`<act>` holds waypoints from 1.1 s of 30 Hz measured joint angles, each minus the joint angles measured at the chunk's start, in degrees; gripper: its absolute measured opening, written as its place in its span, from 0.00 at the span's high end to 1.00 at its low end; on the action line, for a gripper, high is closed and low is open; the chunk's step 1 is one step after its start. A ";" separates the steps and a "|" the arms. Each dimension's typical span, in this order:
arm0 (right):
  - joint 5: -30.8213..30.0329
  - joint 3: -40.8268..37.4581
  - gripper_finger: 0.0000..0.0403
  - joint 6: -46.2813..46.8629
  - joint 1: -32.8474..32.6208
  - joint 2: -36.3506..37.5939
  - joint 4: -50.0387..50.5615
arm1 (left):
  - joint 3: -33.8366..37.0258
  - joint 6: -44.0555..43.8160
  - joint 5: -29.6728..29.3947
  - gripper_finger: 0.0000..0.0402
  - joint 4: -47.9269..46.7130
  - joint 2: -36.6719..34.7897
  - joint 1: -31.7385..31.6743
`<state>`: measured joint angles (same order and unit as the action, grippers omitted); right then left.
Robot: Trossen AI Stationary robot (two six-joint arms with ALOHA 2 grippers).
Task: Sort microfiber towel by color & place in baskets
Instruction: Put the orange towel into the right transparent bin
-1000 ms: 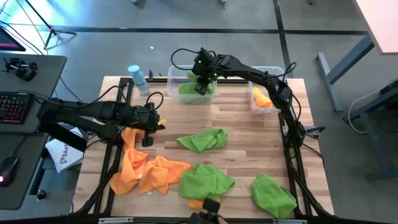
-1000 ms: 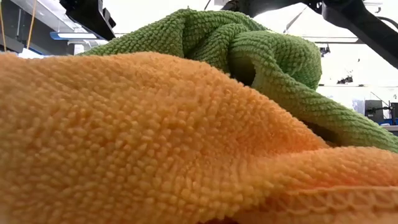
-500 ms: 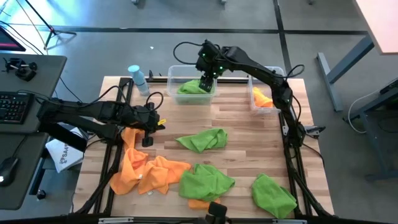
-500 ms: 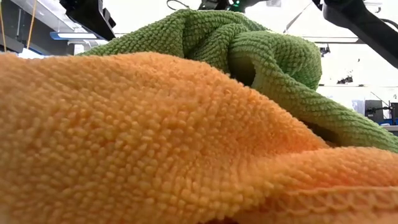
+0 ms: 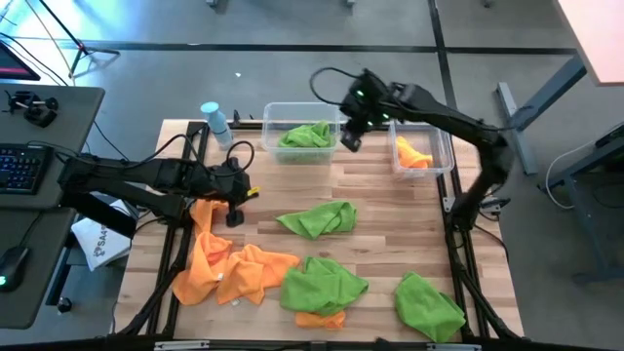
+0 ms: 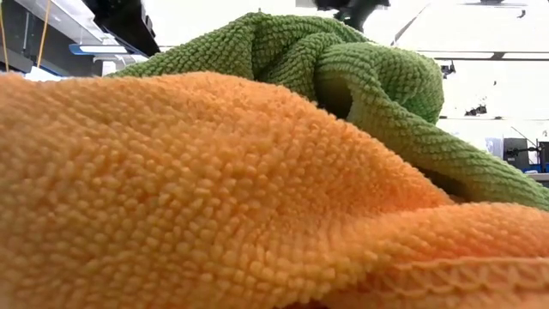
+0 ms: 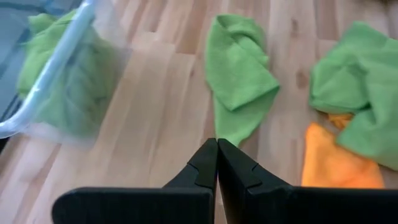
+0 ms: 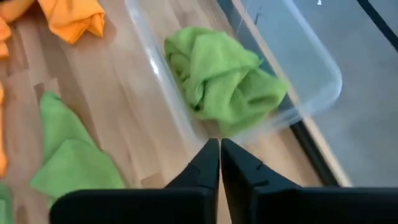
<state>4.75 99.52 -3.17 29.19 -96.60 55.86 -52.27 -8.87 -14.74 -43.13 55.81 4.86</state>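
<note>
Green basket (image 5: pixel 276 110): far edge of the table, holds one green towel (image 5: pixel 305 135).
Orange basket (image 5: pixel 444 146): far right corner — an orange towel (image 5: pixel 411 156) inside.
Loose towels: three green (image 5: pixel 317 218) and an orange heap (image 5: pixel 229 265) on the wood.
Right gripper (image 5: pixel 351 139): between the baskets, fingers pressed together, holding nothing.
Left gripper (image 5: pixel 234 216): just above the orange heap — fingers together, holding nothing.
Bottle (image 5: pixel 214 121): left of the green basket.

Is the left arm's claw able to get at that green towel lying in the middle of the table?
Probably yes. The left claw, shut, hangs beside the orange towels, and only bare wood lies between it and the green towel, with nothing on top of it.
</note>
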 joint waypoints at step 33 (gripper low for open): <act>-10.98 -55.80 1.00 36.45 -33.62 39.69 -21.85 | 0.02 0.10 -7.67 0.84 4.28 3.72 0.02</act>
<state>-6.23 43.72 33.28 -4.43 -56.90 34.01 -52.25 -8.77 -22.42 -38.85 59.53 4.89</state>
